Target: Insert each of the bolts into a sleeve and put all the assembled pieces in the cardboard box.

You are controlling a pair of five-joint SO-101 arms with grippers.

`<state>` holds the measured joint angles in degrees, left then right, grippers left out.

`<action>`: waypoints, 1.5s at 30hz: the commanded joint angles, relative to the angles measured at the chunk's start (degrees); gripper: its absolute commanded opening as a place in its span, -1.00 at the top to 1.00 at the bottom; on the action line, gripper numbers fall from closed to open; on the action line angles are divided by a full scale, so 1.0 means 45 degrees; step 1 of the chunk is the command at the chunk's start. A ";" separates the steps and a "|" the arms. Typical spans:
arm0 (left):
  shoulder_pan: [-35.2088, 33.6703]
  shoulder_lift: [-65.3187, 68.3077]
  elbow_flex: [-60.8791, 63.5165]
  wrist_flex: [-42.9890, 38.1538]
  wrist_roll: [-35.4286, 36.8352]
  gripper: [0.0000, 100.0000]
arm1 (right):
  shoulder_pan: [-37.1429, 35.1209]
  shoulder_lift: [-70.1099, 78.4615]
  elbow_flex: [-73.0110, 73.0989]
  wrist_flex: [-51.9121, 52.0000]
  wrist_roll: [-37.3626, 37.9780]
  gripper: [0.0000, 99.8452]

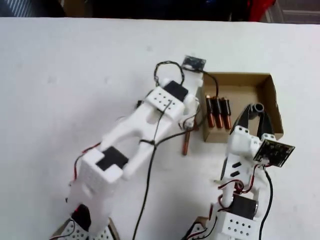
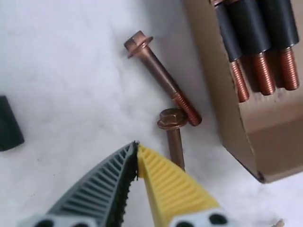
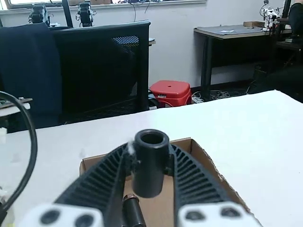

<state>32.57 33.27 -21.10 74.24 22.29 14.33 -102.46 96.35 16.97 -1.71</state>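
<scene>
Right wrist view: right gripper point(image 3: 150, 160) clamped on a short black cylindrical sleeve point(image 3: 151, 142), its ribbed black fingers point(image 3: 196, 177) pressing it from both sides. The sleeve stands upright, hollow end up, with a smooth matte wall. It hangs over the open brown cardboard box point(image 3: 94, 161); from the high view the gripper point(image 1: 254, 116) and sleeve point(image 1: 257, 107) sit above the box's point(image 1: 240, 80) right half. Three assembled pieces point(image 1: 218, 112), black sleeves with copper thread showing, lie side by side along the box's left wall. Left gripper point(image 2: 136, 150): grey finger point(image 2: 102, 184) and yellow finger point(image 2: 170, 189) closed tip to tip, nothing between them. Just beside the yellow finger lies a copper-coloured flanged bolt point(image 2: 171, 120), its shank partly hidden behind that finger. A second copper bolt point(image 2: 161, 78) lies slanted on the table, threaded end close to the first bolt's head and near the box's outer wall point(image 2: 213, 85). A loose black sleeve point(image 2: 8, 124) sits well apart from both bolts. White tabletop point(image 1: 75, 65) runs broad from the left arm to the far edge.
</scene>
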 commanded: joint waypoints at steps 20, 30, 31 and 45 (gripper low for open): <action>0.0381 0.1475 -0.2247 0.0742 0.3438 0.75 | 0.0166 -0.0068 0.0117 -0.0225 -0.0098 0.95; 0.0596 0.1573 -0.2168 0.1016 0.4630 0.61 | 0.0205 -0.0088 0.0117 -0.0049 -0.0098 0.95; 0.0596 0.1690 -0.2168 0.1016 0.4630 0.62 | 0.0186 -0.0127 0.0117 0.0049 -0.0098 0.95; 0.0576 0.3233 -0.2950 0.0098 0.4650 0.64 | 0.0225 -0.0127 0.0117 0.0049 -0.0098 0.95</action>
<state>35.03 48.04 -31.74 76.53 42.77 14.95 -102.46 96.35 17.14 -1.71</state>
